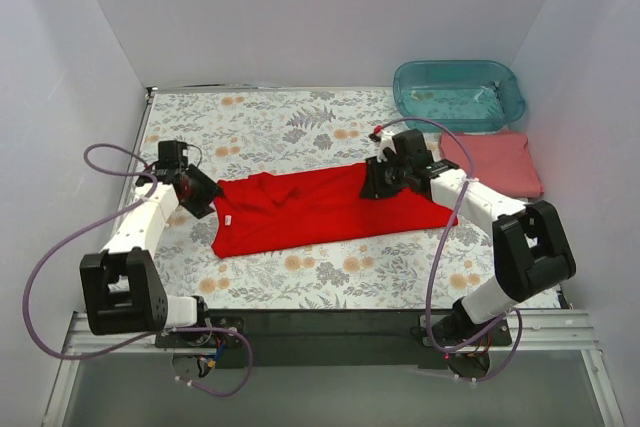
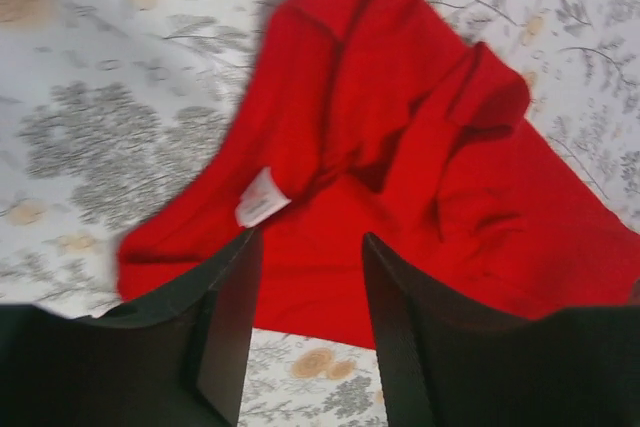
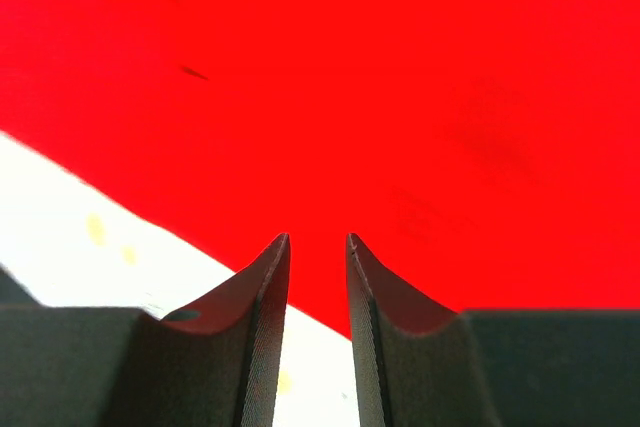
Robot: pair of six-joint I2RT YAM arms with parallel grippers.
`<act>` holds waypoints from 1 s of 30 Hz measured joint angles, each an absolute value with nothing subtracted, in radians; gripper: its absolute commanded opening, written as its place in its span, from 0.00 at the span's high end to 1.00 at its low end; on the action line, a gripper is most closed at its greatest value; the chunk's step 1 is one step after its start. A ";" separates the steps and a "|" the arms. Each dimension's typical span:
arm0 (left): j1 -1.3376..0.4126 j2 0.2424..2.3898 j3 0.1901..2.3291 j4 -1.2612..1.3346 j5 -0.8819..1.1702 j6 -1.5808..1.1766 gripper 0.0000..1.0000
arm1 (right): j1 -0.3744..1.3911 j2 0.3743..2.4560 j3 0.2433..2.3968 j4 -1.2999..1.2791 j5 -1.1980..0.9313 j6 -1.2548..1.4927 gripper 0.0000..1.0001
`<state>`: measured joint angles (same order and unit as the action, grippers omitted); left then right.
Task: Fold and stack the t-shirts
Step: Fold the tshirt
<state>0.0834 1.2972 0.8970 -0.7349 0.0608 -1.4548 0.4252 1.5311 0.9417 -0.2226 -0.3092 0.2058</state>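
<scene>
Red t-shirt [image 1: 300, 212] just beneath right gripper [image 3: 318, 239]

You have the spread t-shirt [image 1: 310, 209] lying across the middle of the worktop [image 1: 280, 127], running left to right. The folded t-shirt [image 1: 495, 162] lies at the right edge, just in front of the tub [image 1: 458, 94] in the back right corner. Your left fingers [image 2: 225, 337] are at the spread t-shirt's left end, and your right fingers [image 3: 262, 347] over its right part.
</scene>
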 measured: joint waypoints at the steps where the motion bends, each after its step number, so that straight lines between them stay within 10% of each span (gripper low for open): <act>1: 0.062 1.331 0.912 -0.711 0.079 -1.460 0.60 | 0.451 1.538 0.969 -0.208 -0.319 0.208 0.65; 30: -0.094 1.860 1.150 -0.442 0.167 -1.563 0.73 | 0.709 1.969 1.134 0.303 -0.371 0.887 0.65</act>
<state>-0.0944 1.8603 1.1503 -0.4419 0.1669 -1.5627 0.7094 1.9686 1.1336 0.3035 -0.3706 0.8871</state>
